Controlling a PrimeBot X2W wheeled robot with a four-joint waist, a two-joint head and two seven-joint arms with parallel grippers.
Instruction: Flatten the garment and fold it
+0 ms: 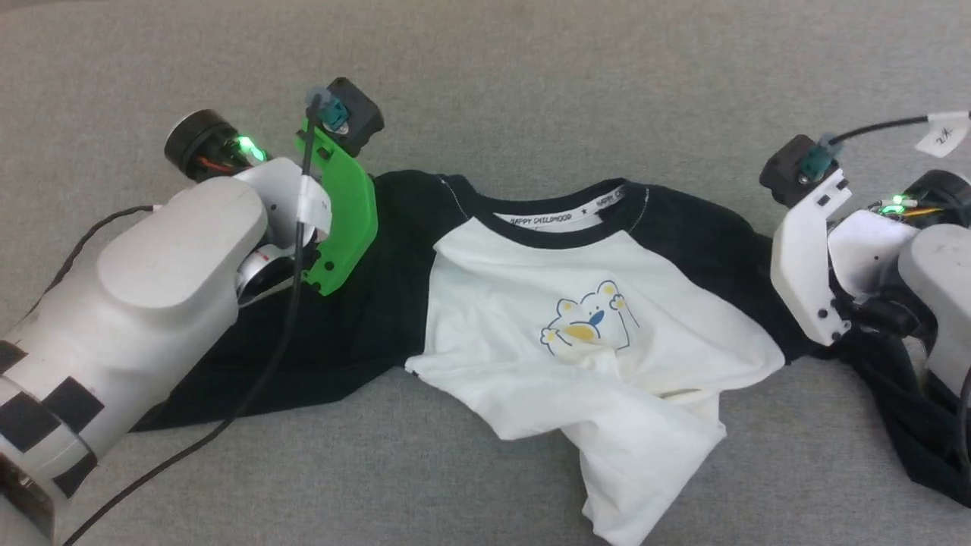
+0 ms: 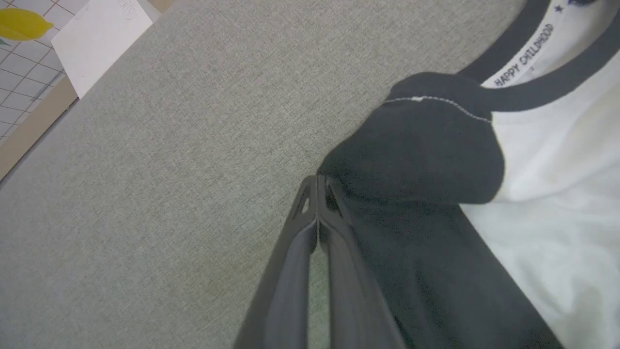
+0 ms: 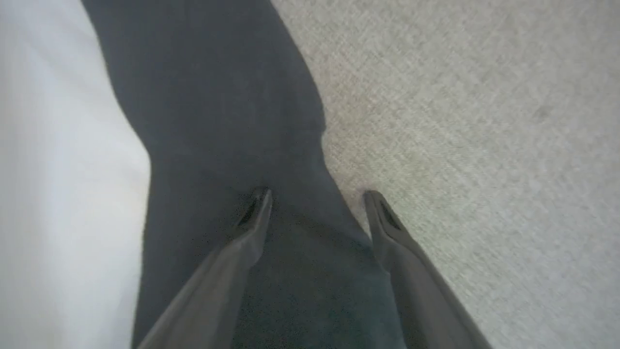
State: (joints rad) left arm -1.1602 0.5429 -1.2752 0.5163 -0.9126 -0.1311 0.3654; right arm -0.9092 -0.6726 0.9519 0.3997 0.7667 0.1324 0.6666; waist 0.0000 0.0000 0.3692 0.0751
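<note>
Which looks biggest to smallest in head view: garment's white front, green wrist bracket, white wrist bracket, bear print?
1. garment's white front
2. green bracket and white bracket: look alike, unranked; both sit nearer the camera
3. bear print

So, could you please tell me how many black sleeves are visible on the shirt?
2. One sleeve lies at the robot's left, partly under the left arm; the other sleeve trails at its right, partly hidden by the right arm.
</note>
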